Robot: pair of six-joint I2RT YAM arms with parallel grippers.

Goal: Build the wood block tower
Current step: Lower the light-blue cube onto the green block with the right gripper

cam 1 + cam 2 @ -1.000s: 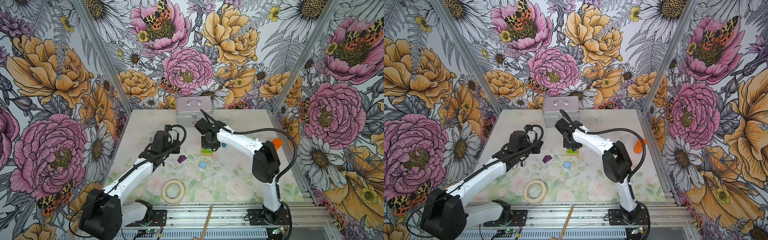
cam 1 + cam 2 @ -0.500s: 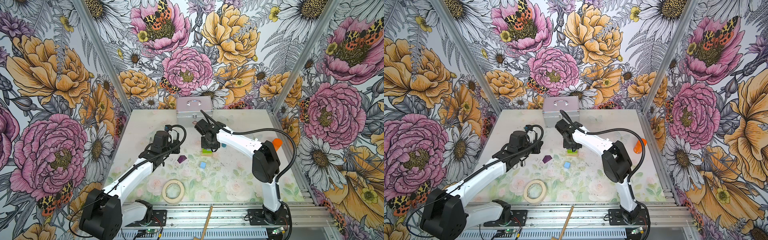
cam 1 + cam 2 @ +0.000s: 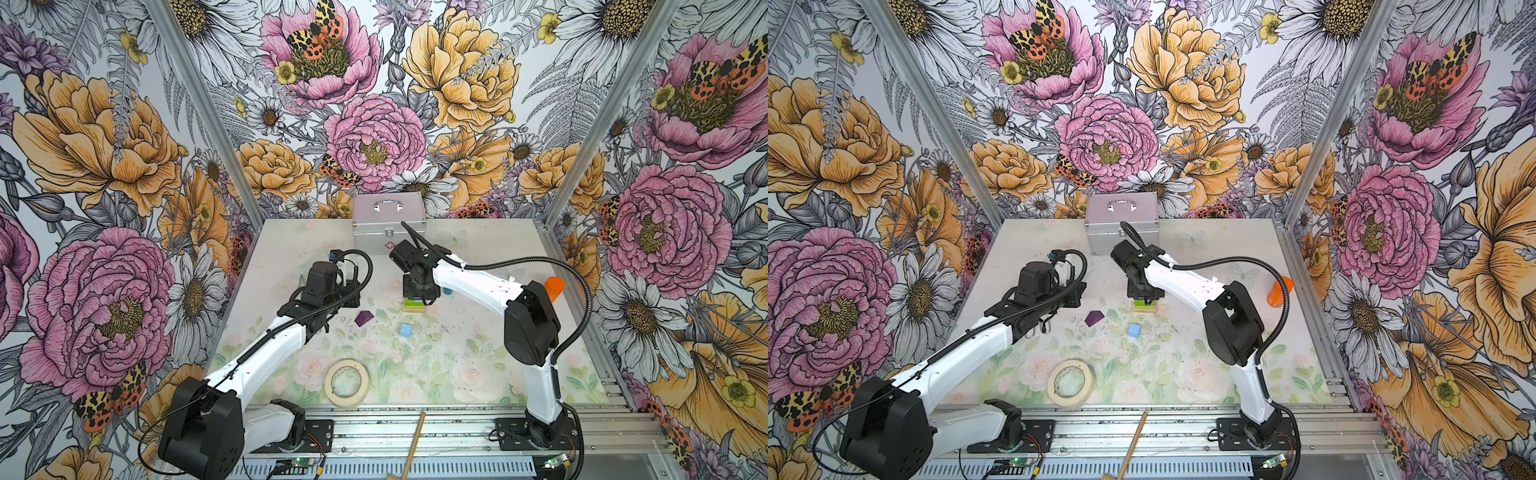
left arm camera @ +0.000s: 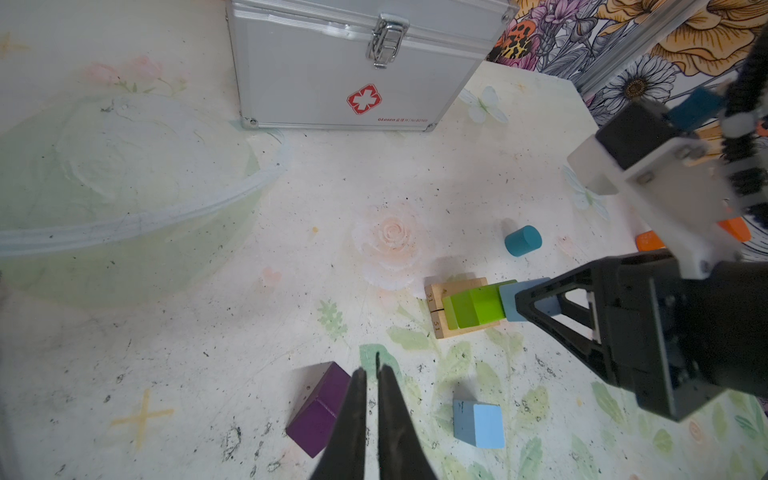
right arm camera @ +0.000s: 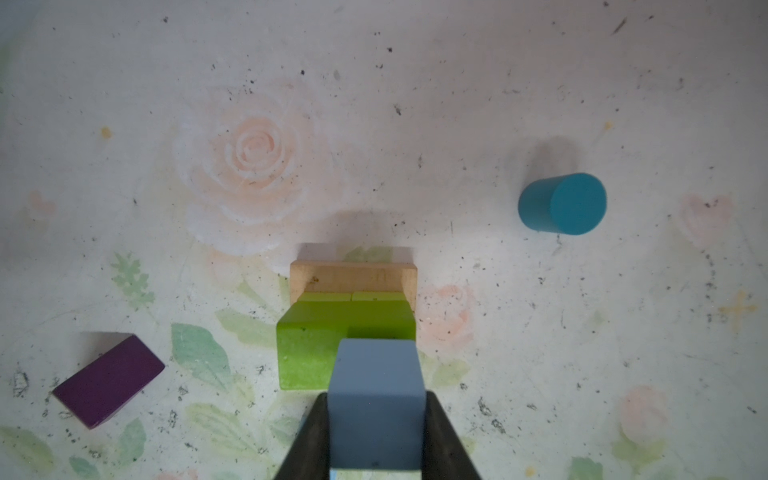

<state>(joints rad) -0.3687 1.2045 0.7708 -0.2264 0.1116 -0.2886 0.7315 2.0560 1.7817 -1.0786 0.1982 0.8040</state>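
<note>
Where the counter (image 3: 457,353) is bare, it shows a pale matt sheet printed with faint roses and green leaves, scuffed and flecked with dark specks; floral wallpaper (image 3: 374,137) of large pink and orange blooms covers the three walls, which meet at aluminium corner posts; a silver metal case (image 4: 332,62) with a latch and a red cross stands against the back wall.

The wood block tower (image 3: 413,306) stands near the counter's middle; two plain tan bars (image 5: 353,276) of unpainted wood lie side by side as its base; lime-green blocks (image 5: 316,349), rectangular with slightly grainy paint, are stacked on them. The right pincer (image 5: 376,399) is clamped on the held light-blue cube (image 5: 376,374), smooth and square-edged, at the top of the green blocks.

The left pincer (image 4: 371,372) has its jaws drawn together on nothing, raised well above the counter; a loose light-blue cube (image 4: 478,424) lies near the purple roof-shaped block; the teal cylinder (image 5: 561,203) sits apart from the tower.

A beige tape roll (image 3: 346,382) lies flat near the front edge; an orange cylindrical container (image 3: 554,286) is at the right edge.
</note>
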